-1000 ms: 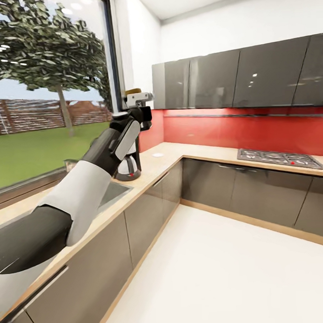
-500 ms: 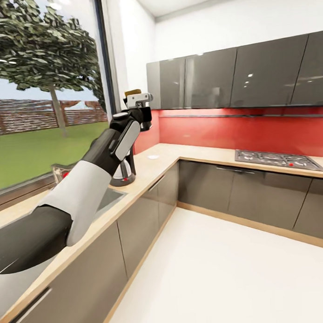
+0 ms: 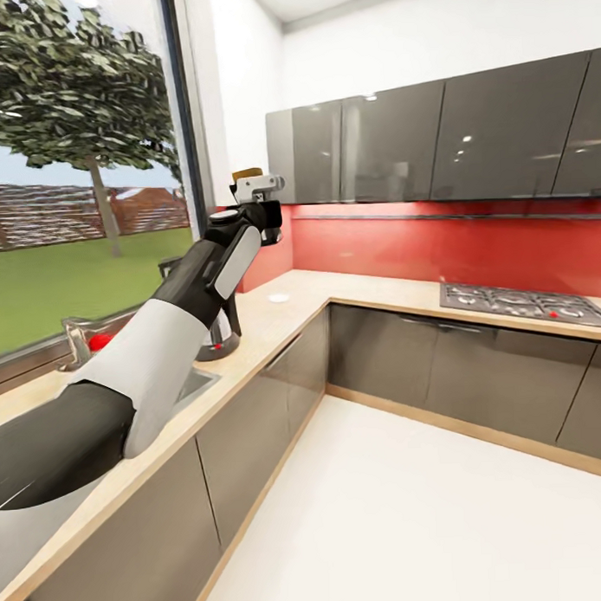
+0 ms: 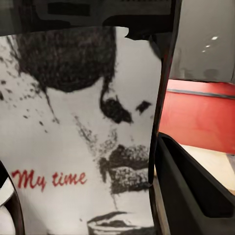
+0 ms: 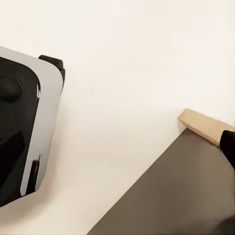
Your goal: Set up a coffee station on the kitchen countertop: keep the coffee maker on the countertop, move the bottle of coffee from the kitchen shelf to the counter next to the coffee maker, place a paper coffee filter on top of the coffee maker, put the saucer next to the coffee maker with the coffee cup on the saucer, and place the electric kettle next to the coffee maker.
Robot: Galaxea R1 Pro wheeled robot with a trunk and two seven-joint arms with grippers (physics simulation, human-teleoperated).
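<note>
Light wood-grain counter point(image 3: 275, 323) runs from the near corner past the inset steel sink point(image 3: 195, 384); above it the left arm reaches forward, its claw point(image 3: 255, 188) clamped on the coffee jar point(image 3: 247, 174), gold lid showing above the fingers; in the left wrist view the jar's white label point(image 4: 83, 142) with a black figure sits tight between the fingers point(image 4: 191, 191); behind the arm the coffee maker's base point(image 3: 217, 342) stands on the counter; farther along lies a small white saucer point(image 3: 279, 298); the right claw's state I cannot tell.
</note>
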